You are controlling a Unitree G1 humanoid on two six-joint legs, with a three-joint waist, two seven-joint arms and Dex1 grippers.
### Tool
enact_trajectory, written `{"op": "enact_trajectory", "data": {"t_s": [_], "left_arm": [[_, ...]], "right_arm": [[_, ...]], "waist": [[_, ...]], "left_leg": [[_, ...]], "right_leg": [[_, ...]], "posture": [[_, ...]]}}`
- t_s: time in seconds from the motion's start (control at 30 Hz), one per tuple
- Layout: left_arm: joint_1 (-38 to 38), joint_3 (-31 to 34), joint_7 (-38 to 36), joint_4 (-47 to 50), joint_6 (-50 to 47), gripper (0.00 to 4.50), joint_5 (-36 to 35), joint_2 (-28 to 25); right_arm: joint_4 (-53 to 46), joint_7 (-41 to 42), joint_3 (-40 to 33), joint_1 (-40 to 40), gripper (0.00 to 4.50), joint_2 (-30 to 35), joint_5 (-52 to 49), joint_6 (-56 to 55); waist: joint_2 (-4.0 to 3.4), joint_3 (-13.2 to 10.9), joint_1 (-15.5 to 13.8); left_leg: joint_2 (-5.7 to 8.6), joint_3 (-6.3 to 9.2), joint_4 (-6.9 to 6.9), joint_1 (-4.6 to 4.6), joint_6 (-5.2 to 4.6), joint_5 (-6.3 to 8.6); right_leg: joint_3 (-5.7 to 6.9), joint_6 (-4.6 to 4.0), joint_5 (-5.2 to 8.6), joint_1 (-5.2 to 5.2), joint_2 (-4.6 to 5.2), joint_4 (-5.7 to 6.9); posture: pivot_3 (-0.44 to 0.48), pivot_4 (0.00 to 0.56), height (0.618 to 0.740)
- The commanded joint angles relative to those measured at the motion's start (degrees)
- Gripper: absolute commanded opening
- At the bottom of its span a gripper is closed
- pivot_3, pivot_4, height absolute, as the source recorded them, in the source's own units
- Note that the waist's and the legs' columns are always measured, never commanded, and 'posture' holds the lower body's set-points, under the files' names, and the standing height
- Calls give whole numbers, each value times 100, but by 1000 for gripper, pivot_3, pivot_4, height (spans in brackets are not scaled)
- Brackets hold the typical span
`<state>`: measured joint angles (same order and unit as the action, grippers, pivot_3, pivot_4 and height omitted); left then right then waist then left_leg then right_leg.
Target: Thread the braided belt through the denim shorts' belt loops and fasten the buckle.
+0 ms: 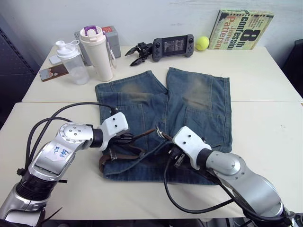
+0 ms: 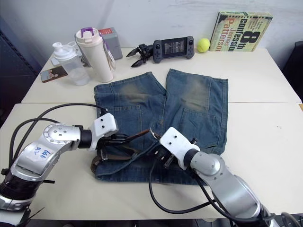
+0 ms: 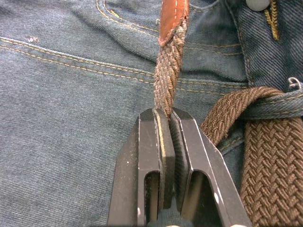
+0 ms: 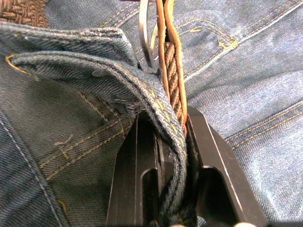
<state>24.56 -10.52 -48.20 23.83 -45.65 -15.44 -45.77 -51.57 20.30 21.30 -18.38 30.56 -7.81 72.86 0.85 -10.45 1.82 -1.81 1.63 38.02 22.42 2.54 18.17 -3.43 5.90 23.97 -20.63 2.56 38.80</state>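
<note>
The denim shorts (image 1: 199, 101) lie flat on the table, waistband toward me. The braided belt (image 1: 124, 154) lies bunched along the waistband's left part. One stretch passes under a belt loop (image 3: 279, 108). My left gripper (image 3: 163, 113) is shut on the belt just behind its tan leather tip (image 3: 171, 19). My right gripper (image 4: 163, 118) sits at the middle of the waistband. It is shut on a raised fold of denim (image 4: 94, 56) together with the belt's leather-edged end. The metal buckle (image 4: 143, 28) shows just beyond the right gripper's fingertips.
At the table's far side stand a clear shaker bottle (image 1: 71, 61) and a white tumbler (image 1: 98, 53). A phone (image 1: 52, 72), a game controller (image 1: 173, 46), a black claw (image 1: 139, 51), a tennis ball (image 1: 202, 43) and a book (image 1: 244, 29) are there too. A seam (image 1: 265, 101) joins two tables.
</note>
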Motion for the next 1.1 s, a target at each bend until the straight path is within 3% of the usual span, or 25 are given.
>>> {"op": "enact_trajectory", "data": {"t_s": [0.03, 0.37, 0.67, 0.83, 1.1], "left_arm": [[137, -70, 21, 131, -38, 0, 0, 74], [144, -153, -226, -36, 228, 0, 101, -132], [-40, 320, -565, -277, 505, 0, 32, -696], [-747, 555, -1260, 492, 749, 0, -540, -1006], [-512, 86, -708, 394, 676, 0, -200, -495]], "right_arm": [[-458, -11, 180, -215, 11, 61, -75, -13], [-367, -9, 99, -313, 11, 50, -168, 13], [-279, -147, -186, -152, 11, -11, -191, 232], [-204, -182, -216, -207, 11, -73, -232, 283], [-216, -147, -119, -365, 11, -95, -317, 244]], "waist": [[0, 0, -1], [0, 0, 14], [0, 0, 13], [0, 0, 33], [0, 0, -16]], "left_leg": [[0, 0, 0, 0, 0, 0], [-5, 0, -1, 0, 0, 0], [-5, 0, -1, 0, 0, 0], [-5, -1, -3, 0, 1, 0], [-1, 7, -5, 1, 5, -4]], "right_leg": [[0, 0, 0, 0, 0, 0], [0, 0, 0, -1, 0, 0], [0, 0, 0, -4, 7, -3], [1, 0, 0, -3, 8, -2], [-2, 0, 0, 4, 8, -15]], "posture": [[0, 150, 739], [0, 150, 739], [0, 150, 739], [0, 150, 739], [0, 150, 739]]}}
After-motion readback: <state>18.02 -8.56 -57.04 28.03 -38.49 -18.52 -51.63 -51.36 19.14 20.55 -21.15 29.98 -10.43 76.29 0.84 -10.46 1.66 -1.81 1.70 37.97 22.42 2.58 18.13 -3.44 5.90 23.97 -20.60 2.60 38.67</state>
